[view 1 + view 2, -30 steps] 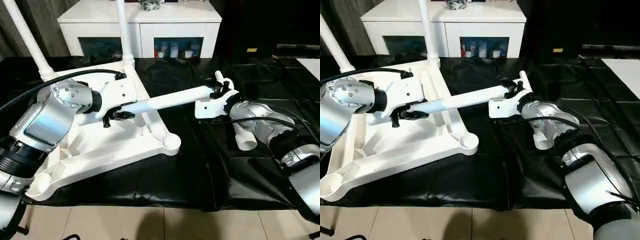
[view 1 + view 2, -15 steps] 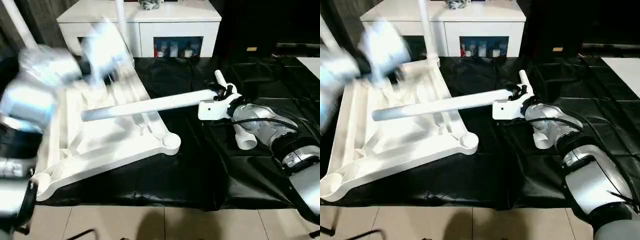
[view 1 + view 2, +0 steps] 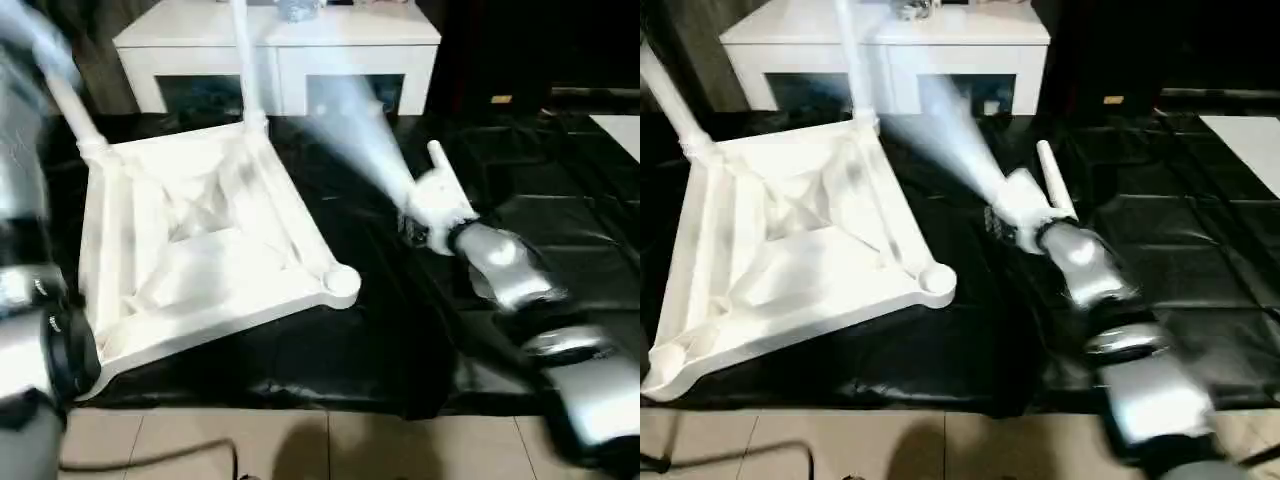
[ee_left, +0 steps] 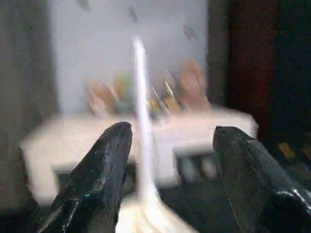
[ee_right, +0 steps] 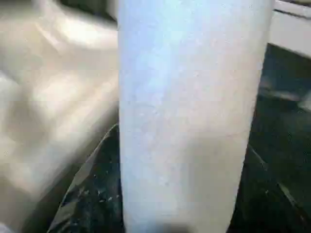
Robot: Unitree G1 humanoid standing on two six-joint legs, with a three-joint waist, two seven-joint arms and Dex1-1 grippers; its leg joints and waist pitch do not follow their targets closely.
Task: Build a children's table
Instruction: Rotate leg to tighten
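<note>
The white tabletop (image 3: 230, 305) lies upside down on a black sheet, its X ribs facing up. Two white legs stand in its far corner sockets, one (image 3: 245, 60) at the back, the other (image 3: 75, 110) at the far left. My right gripper (image 3: 425, 215) is shut on the thick end of a third leg (image 3: 365, 140), which is in the air and points away toward the cabinet; the same leg (image 5: 189, 121) looms close in the right wrist view. My left gripper (image 4: 172, 131) is open and holds nothing. It faces the standing back leg (image 4: 141, 121).
A white cabinet (image 3: 280, 30) with dark glass doors stands behind the sheet. Another loose leg (image 3: 440, 165) lies on the black sheet (image 3: 400, 340) just behind my right gripper. The near right corner socket (image 3: 342, 283) is bare. Floor tiles run along the sheet's near edge.
My left gripper let go of the leg and pulled away up and to the left. The right gripper swung the leg's free end off the tabletop toward the cabinet.
</note>
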